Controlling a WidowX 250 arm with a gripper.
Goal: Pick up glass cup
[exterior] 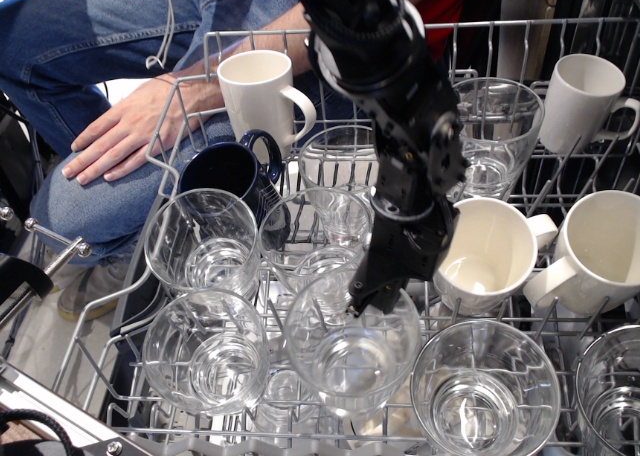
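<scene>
My gripper [385, 276] hangs over the middle of a dishwasher rack [190, 86] and is shut on the far right rim of a clear glass cup [345, 351], one finger inside the rim. That cup hangs lifted above the rack's front row, its base free of the wires. Other identical glass cups stand around it: front left [205, 361], left middle [200, 241], behind [330, 211], front right [485, 391] and far back [490, 136].
White ceramic mugs stand at the back [258, 96], back right [585, 101] and right [490, 256], [600, 251]. A dark blue mug [230, 171] sits left of centre. A seated person's hand [125, 131] rests at the rack's left edge.
</scene>
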